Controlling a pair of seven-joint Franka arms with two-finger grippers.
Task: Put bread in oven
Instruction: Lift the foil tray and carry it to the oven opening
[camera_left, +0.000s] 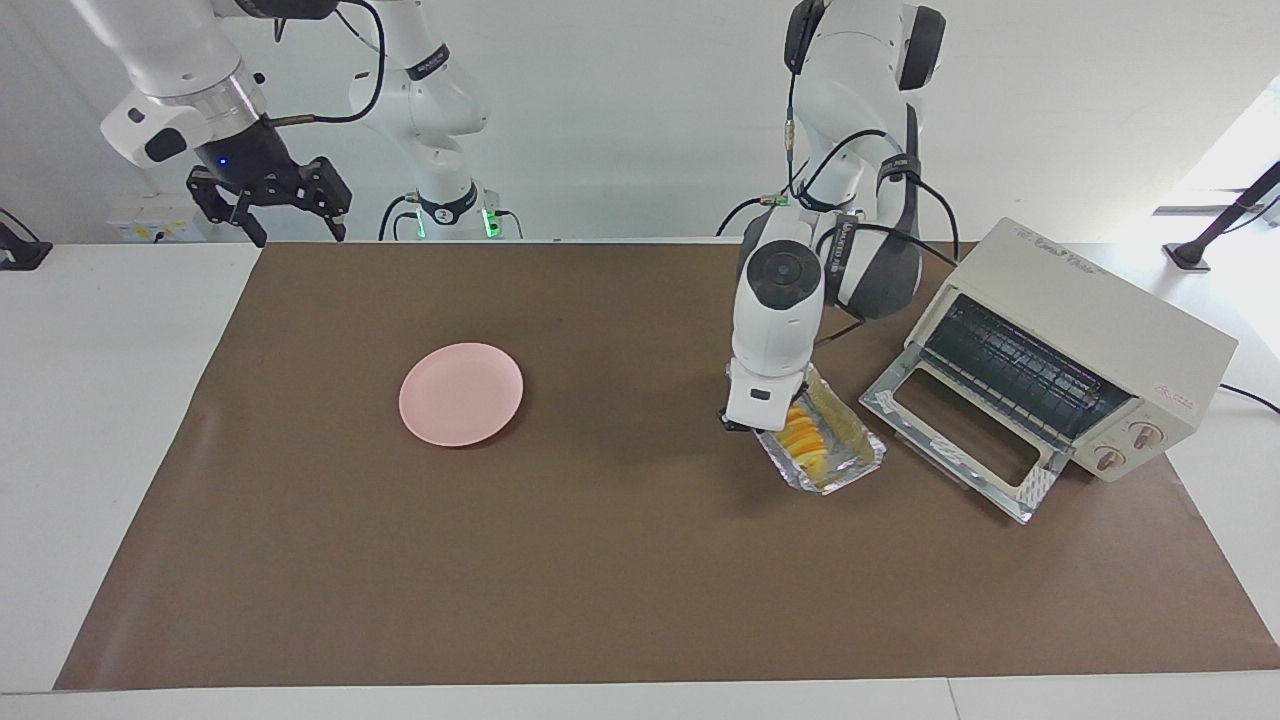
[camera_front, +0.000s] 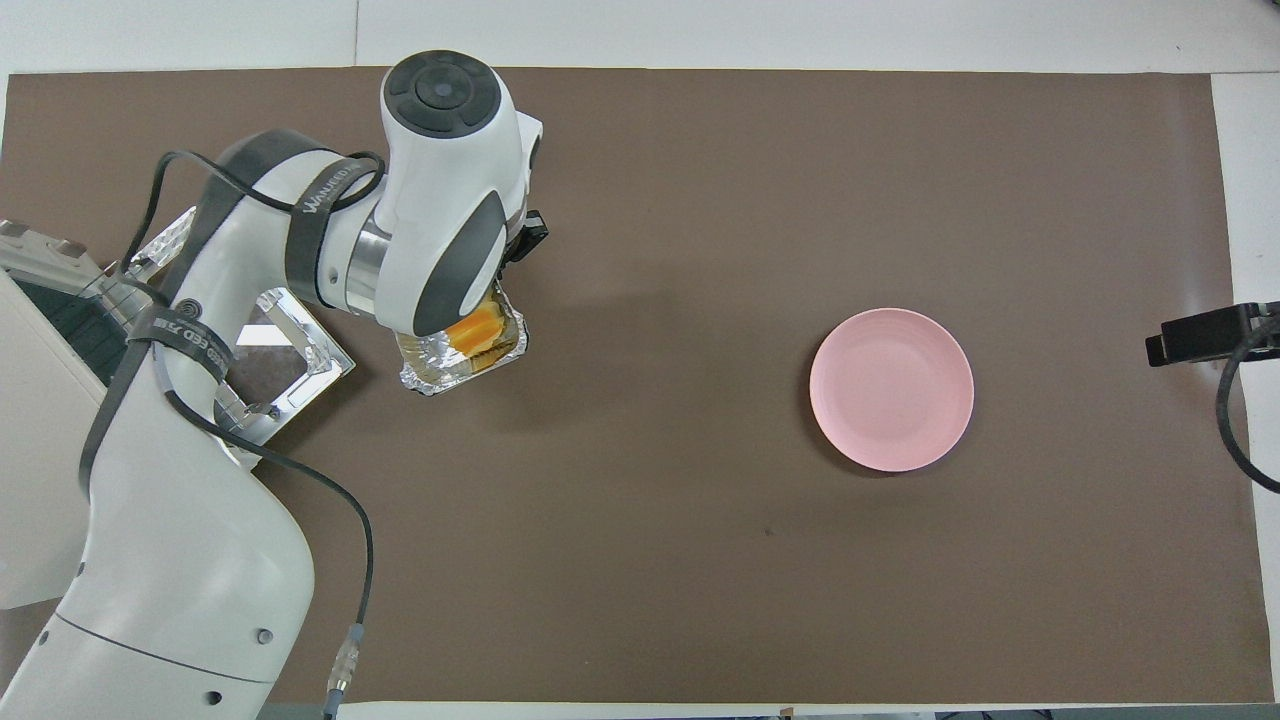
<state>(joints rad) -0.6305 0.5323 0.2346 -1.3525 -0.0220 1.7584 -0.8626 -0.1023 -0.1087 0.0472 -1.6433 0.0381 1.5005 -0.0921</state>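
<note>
The bread (camera_left: 803, 442) is yellow-orange, in overlapping slices, lying in a crinkled silver foil tray (camera_left: 845, 472). The oven (camera_left: 1085, 345) is cream-white with a dark wire rack, a small red logo and a shiny silver-framed glass door. The round plate (camera_left: 461, 393) is plain pink. A brown mat (camera_left: 560, 570) covers the white table (camera_left: 110, 400).

facing: high, toward robots | overhead: steeply down | shared: mat (camera_left: 600, 560)
</note>
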